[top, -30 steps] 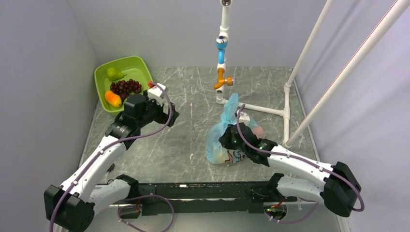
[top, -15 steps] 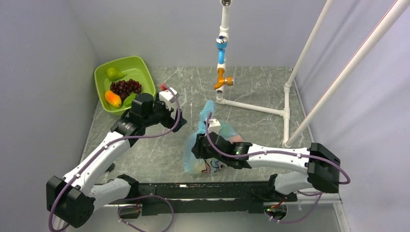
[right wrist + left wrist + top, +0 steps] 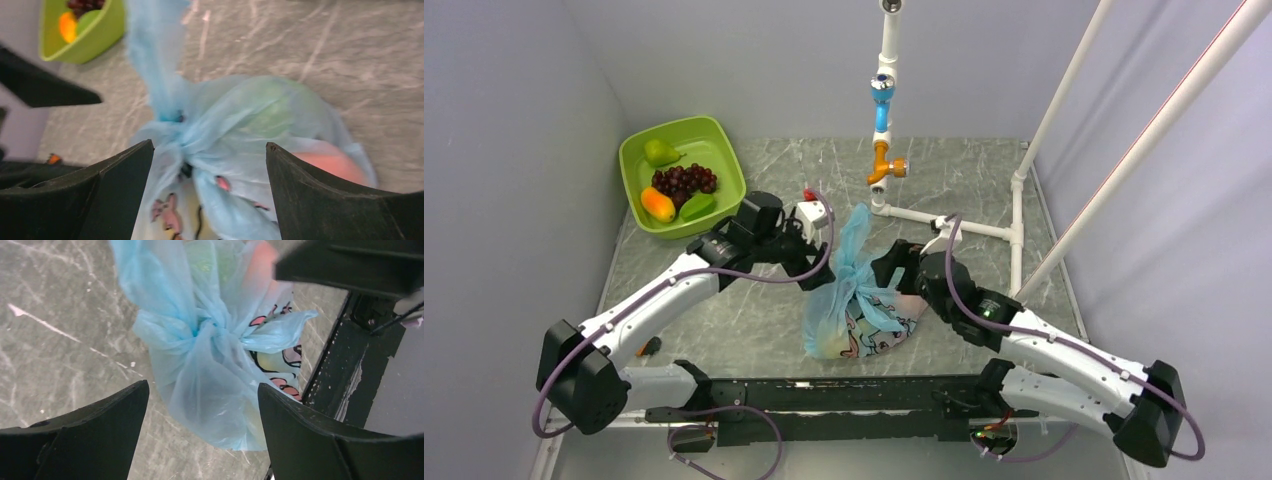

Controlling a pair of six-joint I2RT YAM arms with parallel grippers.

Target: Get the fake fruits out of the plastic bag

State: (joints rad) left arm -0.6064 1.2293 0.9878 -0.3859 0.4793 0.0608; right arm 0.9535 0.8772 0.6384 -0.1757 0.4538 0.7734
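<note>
Blue plastic bag (image 3: 859, 305) lies knotted on the table (image 3: 764, 320) between my left gripper (image 3: 202, 387) and right gripper (image 3: 210, 146), both spread wide and grasping nothing; extraction not begun, so I judge the knot (image 3: 207, 330) needs loosening next; counted: one bag, at least three shapes inside, a green fruit (image 3: 272, 112), a pinkish fruit (image 3: 332, 165) and a yellowish one.

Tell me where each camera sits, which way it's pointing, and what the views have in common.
Top external: fixed above and behind the robot, looking down on the table, plastic bag and green tub; left arm and right arm show, bases at the bottom.
Left wrist: on the left arm, looking down at the bag's knot; the open fingers of the left hand frame it.
Right wrist: on the right arm, facing the bag from the other side, toward the tub; the right hand shows, fingers open.
Shared: all three see the bag.
</note>
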